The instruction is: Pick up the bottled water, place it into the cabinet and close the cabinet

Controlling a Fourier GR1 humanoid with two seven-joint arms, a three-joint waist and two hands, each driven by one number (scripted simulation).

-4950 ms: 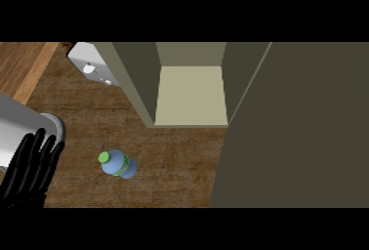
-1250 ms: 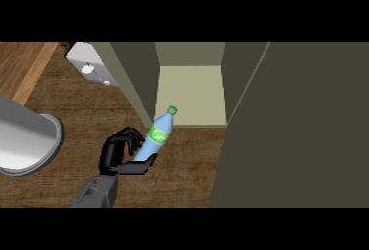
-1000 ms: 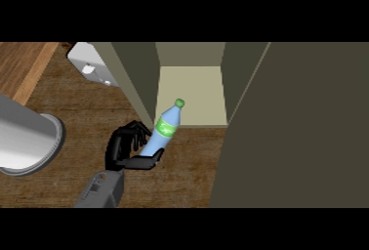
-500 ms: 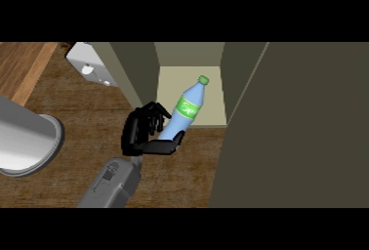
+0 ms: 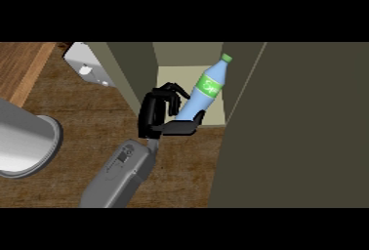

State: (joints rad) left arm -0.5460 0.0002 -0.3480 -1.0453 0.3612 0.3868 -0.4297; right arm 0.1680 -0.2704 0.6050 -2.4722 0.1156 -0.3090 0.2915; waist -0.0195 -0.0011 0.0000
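Observation:
The bottled water [image 5: 205, 93] is clear blue with a green label and a green cap [image 5: 226, 58]. It tilts with the cap toward the upper right, over the pale floor of the open cabinet [image 5: 180, 74]. My left hand [image 5: 155, 114] is shut on the bottle's lower part, fingers on its left side and thumb under its base. The hand sits at the cabinet's front edge, with its grey forearm [image 5: 119, 173] coming in from the lower edge. The right hand does not show.
The cabinet's open door [image 5: 302, 127] is a large dark olive panel filling the right side, close to the bottle. The cabinet's left wall [image 5: 133, 68] stands just left of the hand. A big grey cylinder [image 5: 25, 139] lies at the left edge, and a white plate-like fitting [image 5: 88, 68] sits at the upper left.
My left hand has carried the bottle up and to the right, from over the wooden counter to the cabinet's opening. The bottle now reaches further into the cabinet.

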